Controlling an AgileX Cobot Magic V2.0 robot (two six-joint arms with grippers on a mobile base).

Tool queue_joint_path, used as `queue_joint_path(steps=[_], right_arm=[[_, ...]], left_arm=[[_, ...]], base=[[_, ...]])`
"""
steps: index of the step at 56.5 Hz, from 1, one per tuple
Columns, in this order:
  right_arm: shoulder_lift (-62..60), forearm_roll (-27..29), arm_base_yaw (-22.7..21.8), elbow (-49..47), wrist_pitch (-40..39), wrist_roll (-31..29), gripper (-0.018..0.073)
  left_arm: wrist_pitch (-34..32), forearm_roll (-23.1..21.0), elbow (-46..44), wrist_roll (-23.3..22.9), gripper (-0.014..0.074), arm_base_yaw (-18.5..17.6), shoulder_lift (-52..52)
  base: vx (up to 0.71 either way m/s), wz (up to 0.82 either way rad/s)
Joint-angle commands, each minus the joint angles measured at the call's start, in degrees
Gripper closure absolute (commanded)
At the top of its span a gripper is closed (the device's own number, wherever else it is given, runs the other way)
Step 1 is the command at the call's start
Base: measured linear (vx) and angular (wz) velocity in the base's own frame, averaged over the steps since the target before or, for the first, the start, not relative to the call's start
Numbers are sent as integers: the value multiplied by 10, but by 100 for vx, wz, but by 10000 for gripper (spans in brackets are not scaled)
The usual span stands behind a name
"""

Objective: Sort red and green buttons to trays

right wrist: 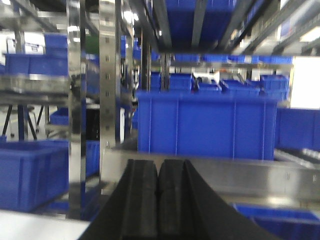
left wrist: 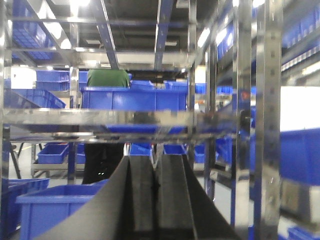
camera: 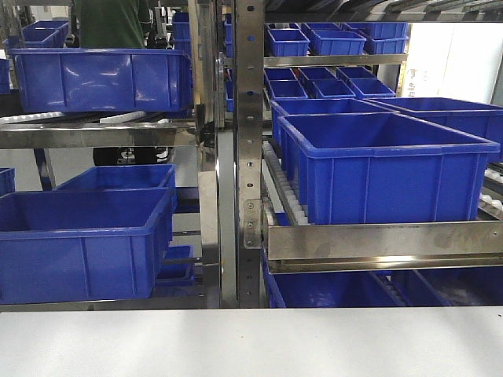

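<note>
The red and green buttons and the red and green trays are out of view in all three views. My left gripper [left wrist: 156, 162] is raised and points level at the shelving; its two black fingers are pressed together with nothing between them. My right gripper [right wrist: 158, 167] is also raised, pointing at a blue crate [right wrist: 207, 125] on the rack; its black fingers are shut together and hold nothing. Neither gripper shows in the front view.
Steel racks [camera: 249, 149] hold deep blue crates [camera: 385, 169] at several levels, with more at the left [camera: 82, 239]. A white tabletop [camera: 251, 342] lies in front. A person in a green shirt [camera: 110, 22] stands behind the rack.
</note>
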Motion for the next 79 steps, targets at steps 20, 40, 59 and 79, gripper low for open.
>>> queue_joint_path(steps=[20, 40, 59, 79], right_arm=[[368, 10, -3, -135, -146, 2, 567], [462, 8, -3, -135, -192, 20, 304], [490, 19, -2, -135, -244, 61, -170], [590, -128, -2, 101, -439, 209, -95]], left_arm=[[-19, -11, -211, 0, 601, -1, 370], [-48, 62, -210, -2, 409, -2, 495], [-29, 61, -210, -7, 70, -2, 499], [-21, 56, -210, -8, 73, -2, 499]], base=[[0, 0], [0, 0], [0, 0], [0, 0]])
